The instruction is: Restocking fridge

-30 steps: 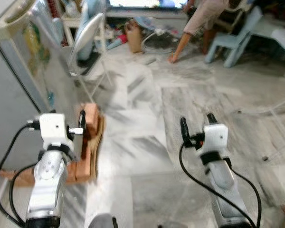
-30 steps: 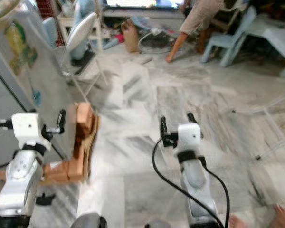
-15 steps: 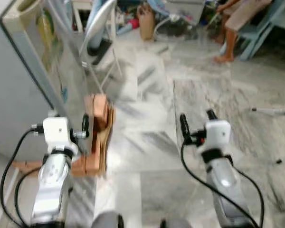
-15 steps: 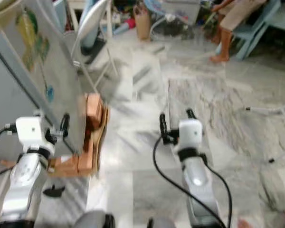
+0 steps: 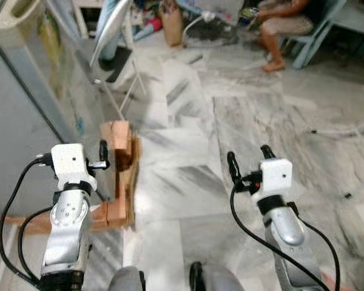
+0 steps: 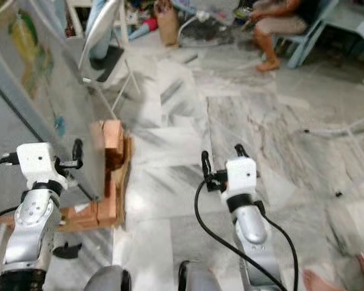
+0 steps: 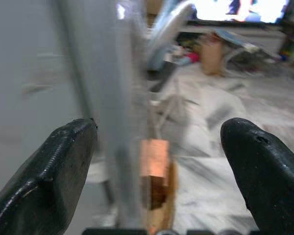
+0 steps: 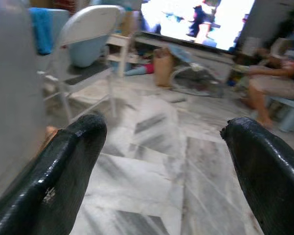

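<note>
- Two grippers stand raised before the robot in the left eye view: the left gripper (image 5: 101, 156) at 9 o'clock, close to the fridge (image 5: 24, 121), and the right gripper (image 5: 249, 162) at 4 o'clock over the marble floor (image 5: 188, 121). The right one has its fingers set wide and holds nothing. A stack of reddish bricks lies on the floor at the foot of the fridge.
- Right eye view: the same scene, with a folding chair (image 6: 106, 36) at 11 o'clock and a seated person (image 6: 279, 21) at 1 o'clock, well apart from the robot.
- Left wrist view: the left fingers (image 7: 63, 166) are wide open and empty; the fridge edge (image 7: 112, 122) runs between them, not touched.
- Right wrist view: wide open fingers (image 8: 63, 161) look along the floor toward the chair.
- I judge the step to be the approach to the fridge; I see no goods to stock. The next move likely calls for turning toward the door and finding its handle.
</note>
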`<state>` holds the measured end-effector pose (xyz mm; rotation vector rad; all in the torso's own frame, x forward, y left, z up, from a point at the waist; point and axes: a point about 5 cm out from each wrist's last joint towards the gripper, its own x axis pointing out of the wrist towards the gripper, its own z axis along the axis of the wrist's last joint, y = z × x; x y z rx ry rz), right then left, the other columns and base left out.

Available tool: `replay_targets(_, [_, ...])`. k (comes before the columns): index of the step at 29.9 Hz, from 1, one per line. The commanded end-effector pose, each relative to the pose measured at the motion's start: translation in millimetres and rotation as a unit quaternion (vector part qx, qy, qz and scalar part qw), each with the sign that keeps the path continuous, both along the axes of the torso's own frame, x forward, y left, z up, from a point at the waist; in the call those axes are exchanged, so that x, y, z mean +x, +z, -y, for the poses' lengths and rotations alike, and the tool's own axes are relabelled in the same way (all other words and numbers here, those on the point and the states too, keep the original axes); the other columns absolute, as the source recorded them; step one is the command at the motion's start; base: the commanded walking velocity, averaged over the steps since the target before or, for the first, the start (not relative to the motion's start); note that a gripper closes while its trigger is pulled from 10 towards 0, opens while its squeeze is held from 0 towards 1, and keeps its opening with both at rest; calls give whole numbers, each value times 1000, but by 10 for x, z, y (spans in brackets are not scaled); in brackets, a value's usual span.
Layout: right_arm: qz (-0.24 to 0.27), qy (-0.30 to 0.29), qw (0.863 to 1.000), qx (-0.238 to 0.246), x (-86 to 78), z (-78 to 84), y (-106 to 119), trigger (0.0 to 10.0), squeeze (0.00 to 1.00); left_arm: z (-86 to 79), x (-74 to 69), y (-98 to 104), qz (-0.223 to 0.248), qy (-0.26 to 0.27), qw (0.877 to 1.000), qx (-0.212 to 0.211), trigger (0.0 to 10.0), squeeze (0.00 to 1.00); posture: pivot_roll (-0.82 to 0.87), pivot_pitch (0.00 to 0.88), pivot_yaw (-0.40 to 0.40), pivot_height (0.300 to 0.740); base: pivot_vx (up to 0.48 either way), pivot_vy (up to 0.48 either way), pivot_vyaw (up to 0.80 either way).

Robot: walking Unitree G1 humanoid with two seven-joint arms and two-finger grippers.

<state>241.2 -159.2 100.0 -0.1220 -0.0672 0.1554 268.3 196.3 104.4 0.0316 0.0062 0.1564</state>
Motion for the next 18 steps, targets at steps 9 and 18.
replay_targets(9, [5, -44, 999, 10, 24, 103, 45, 10000, 0, 179, 102, 10, 0, -56, 998, -9, 10000, 0, -60, 109, -24, 740, 0, 0, 222])
replay_targets(18, [5, -43, 999, 7, 25, 109, 59, 10000, 0, 152, 259, 50, 15, -47, 999, -6, 10000, 0, -79, 100, -25, 740, 0, 0, 0])
